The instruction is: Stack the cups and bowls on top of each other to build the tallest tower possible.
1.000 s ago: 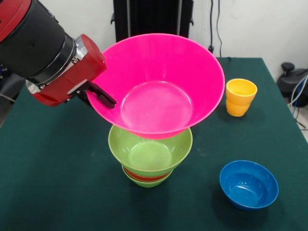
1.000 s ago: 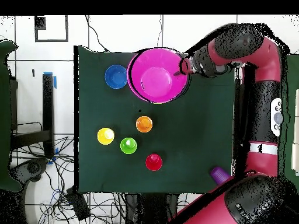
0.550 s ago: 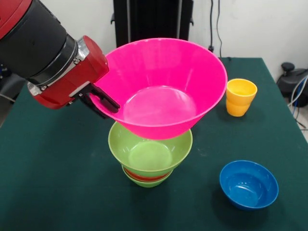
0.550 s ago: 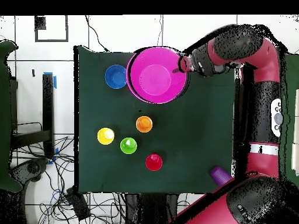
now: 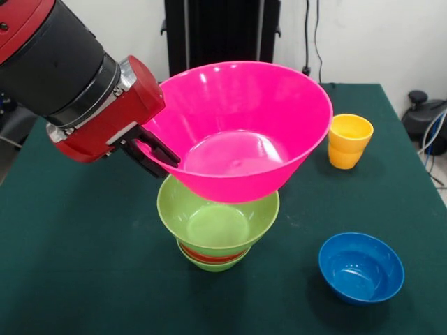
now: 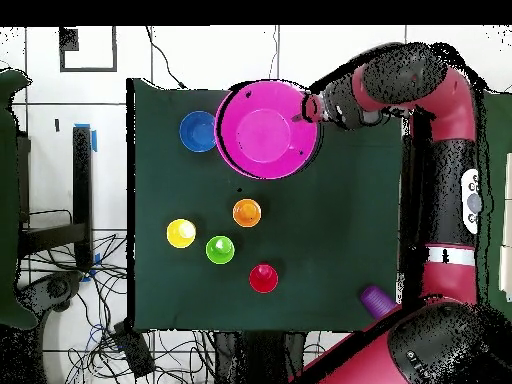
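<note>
- Gripper (image 5: 155, 155): black fingers clamped on the near-left rim of the pink bowl (image 5: 237, 132).
- Pink bowl: tilted, held above the tower (image 5: 216, 230), whose large green bowl nests over red-orange and small green ones.
- Blue bowl (image 5: 361, 268): alone at front right.
- Orange cup (image 5: 348, 141): upright, behind the blue bowl.

White wall (image 5: 377, 35), dark green table (image 5: 84, 265), white tiled floor (image 6: 60, 130), black cables (image 6: 100, 345)

A dark green table (image 5: 63, 265) fills most of the front view; at its right edge, black gear with cables (image 5: 424, 118); tangled cables (image 6: 100, 345) lie lower left overhead
</note>
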You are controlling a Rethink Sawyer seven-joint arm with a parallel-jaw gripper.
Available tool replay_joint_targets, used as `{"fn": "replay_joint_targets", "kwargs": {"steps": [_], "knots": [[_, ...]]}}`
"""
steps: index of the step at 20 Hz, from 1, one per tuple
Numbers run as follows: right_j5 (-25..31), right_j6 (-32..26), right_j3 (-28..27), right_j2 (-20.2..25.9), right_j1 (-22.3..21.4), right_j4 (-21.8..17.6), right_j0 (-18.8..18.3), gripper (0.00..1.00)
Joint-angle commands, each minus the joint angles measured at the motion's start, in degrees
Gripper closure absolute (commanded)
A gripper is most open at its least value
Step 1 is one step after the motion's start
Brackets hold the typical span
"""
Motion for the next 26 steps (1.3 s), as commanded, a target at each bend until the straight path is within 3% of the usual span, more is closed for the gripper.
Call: {"fn": "replay_joint_targets", "kwargs": {"steps": [1,6,11,19,26], "knots": [[-1.38,-23.96,1.73,-1.39,-0.55,-1.69,1.98,1.00],[-1.63,-23.49,1.22,-1.82,-0.62,-1.97,2.37,1.00],[-1.01,-27.86,-2.46,-2.50,0.35,-4.53,3.79,1.00],[-2.81,-30.98,-0.70,-2.84,-0.92,-5.23,3.30,1.00],[-1.96,-30.88,-3.05,-3.26,-1.60,-5.91,4.44,1.00]]}}
